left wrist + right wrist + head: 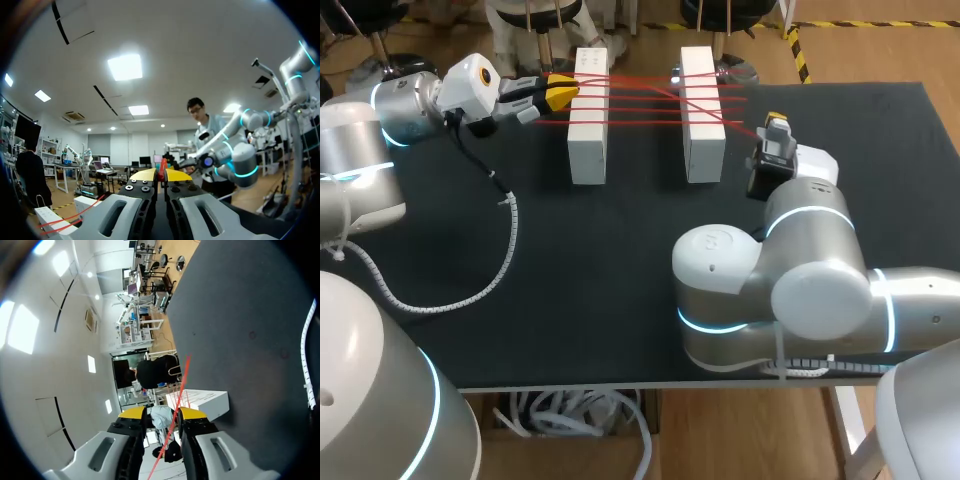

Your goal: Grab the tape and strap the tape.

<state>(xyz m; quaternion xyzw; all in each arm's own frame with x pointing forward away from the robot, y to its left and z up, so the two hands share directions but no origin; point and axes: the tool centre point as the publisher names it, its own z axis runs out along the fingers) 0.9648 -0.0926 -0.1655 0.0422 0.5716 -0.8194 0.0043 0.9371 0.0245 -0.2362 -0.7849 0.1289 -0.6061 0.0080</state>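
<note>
1. Pinching the red tape point(645, 100) between its closed yellow tips, the left pincer point(160, 176) sits just beside the left white block point(588, 120).
2. Tape strands run from it across both blocks toward the right pincer point(162, 415).
3. That pincer's fingers stand apart, with the tape passing between them; the right white block point(200, 402) lies just ahead.

Black-topped table point(620, 320), two white blocks standing on it: the left block point(588, 135) just beside the left gripper point(563, 93), the right block point(701, 135) near the right gripper point(776, 121). A white coiled cable point(506, 250) lies on the table on the near side of the left gripper.
</note>
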